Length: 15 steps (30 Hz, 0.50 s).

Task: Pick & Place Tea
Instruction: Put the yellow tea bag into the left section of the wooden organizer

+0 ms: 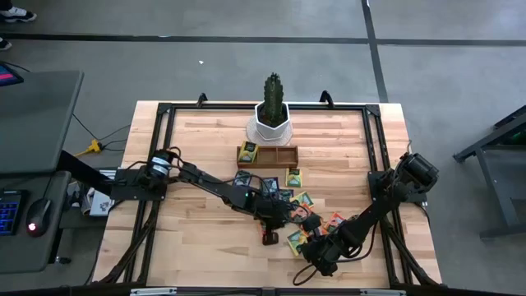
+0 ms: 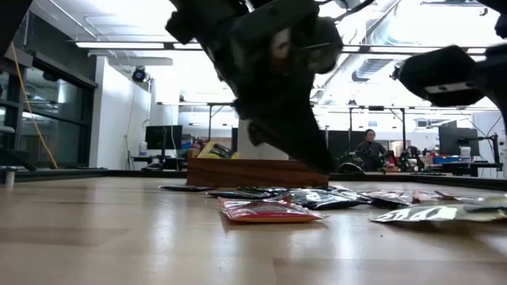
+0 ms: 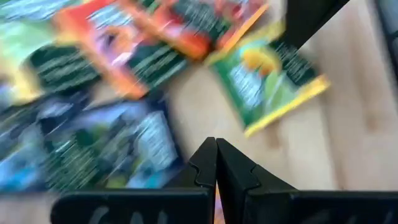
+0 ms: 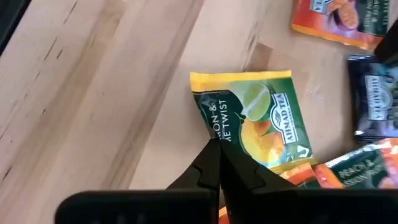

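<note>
Tea sachets (image 1: 288,201), yellow-green, dark and orange, apparently flat mid-table, overlapping

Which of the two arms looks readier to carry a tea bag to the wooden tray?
Probably the right. Its claw is shut on the edge of a yellow-green tea bag. The left claw is shut too, above the pile, with no bag seen between its fingers. The tray sits beyond the pile.

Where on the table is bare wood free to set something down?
Free: the wood left of the sachet pile, under the left arm, and right of the tray, toward the frame. Crowded: between tray and right gripper.
</note>
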Motion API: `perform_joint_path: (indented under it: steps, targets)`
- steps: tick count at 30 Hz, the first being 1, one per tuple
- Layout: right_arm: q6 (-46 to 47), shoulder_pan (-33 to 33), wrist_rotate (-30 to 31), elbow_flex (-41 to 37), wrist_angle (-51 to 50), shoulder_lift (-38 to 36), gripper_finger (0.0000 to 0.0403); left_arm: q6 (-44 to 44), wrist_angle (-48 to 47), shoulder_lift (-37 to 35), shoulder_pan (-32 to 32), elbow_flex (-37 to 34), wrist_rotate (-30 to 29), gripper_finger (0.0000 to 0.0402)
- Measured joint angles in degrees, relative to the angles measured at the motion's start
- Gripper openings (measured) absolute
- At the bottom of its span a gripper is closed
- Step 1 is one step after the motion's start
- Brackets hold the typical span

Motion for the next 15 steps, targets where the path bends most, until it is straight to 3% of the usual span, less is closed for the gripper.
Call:
perform_joint_path:
  steps: [9,12,15]
  targets:
    - [0.0,-1.0,-2.9,8.0,-7.8,-0.5,0.0000,1.7,-5.6,-4.4,0.6,0.3,-4.2,0.0000]
    - [0.0,-1.2,0.4,9.9,-9.6,-0.8,0.0000,1.6,-9.9,-5.1,0.6,0.0,-4.9,0.0000]
    - [-1.7,-1.2,7.4,10.4,-12.0,-0.9,0.0000,2.1,-10.4,-6.0,0.6,0.4,-4.8,0.0000]
